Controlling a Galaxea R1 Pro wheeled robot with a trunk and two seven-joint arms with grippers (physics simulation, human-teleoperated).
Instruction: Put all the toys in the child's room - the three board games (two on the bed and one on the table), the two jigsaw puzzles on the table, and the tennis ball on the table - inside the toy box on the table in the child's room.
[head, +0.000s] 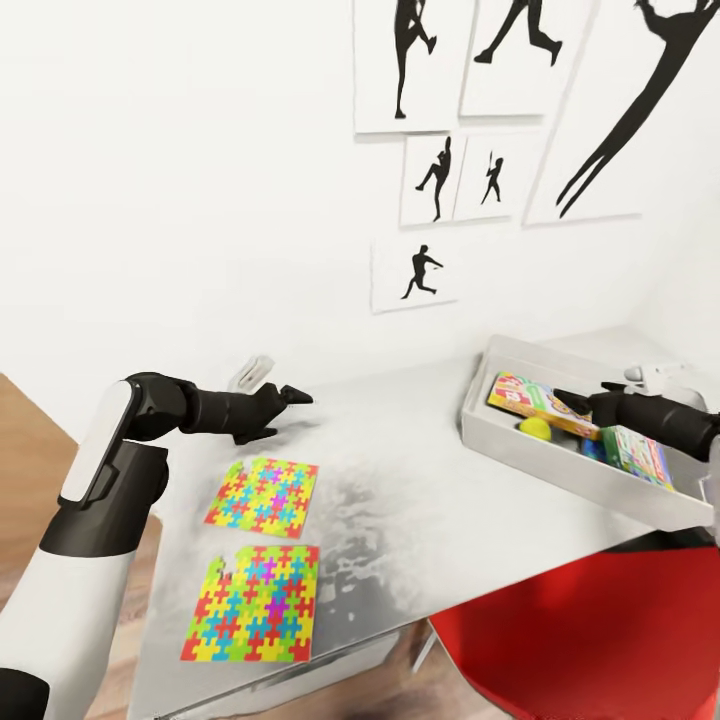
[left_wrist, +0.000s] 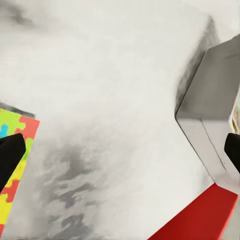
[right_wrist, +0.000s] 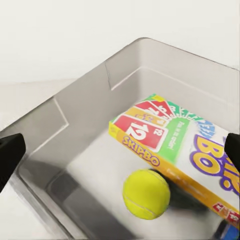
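The right pincer (head: 568, 399) hangs over the toy box (head: 520, 448) with its two fingers spread wide and nothing between them. Below it in the box lies the Skip-Bo game (right_wrist: 180, 145), tilted, and the yellow ball (right_wrist: 146, 194) touches its lower edge. A second game box (head: 636, 455), green and blue, lies in the box near the right arm. The left pincer (head: 292, 397) is also released and empty; it hovers above the bare grey table (head: 400, 500). Near it lie two puzzles: one (head: 264, 496) just beside the pincer, the other (head: 253, 604) closer to the table edge, slightly apart from the first. A red chair (head: 600, 640) stands under the table by the box.
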